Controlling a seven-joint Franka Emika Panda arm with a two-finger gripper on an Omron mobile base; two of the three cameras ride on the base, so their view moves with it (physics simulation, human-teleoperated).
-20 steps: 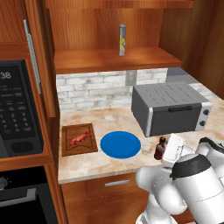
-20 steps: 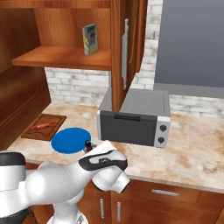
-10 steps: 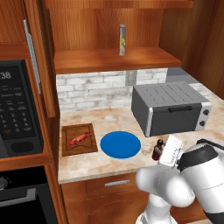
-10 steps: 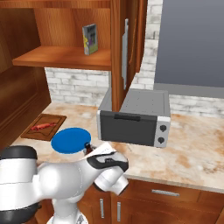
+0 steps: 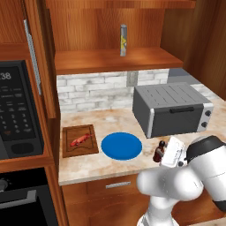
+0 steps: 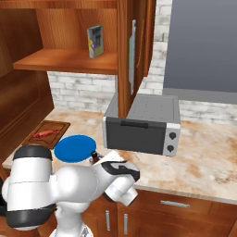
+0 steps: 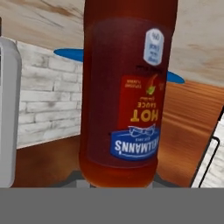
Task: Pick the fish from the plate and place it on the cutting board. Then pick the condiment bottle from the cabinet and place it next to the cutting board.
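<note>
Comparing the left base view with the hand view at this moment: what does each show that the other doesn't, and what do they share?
Left base view only: the fish lying on the cutting board, the microwave, the grey box on the cabinet shelf, and the counter layout.

Hand view only: the label print on the condiment bottle, reading hot sauce upside down.

Both: the condiment bottle, the plate, the toaster oven and the brick backsplash.
</note>
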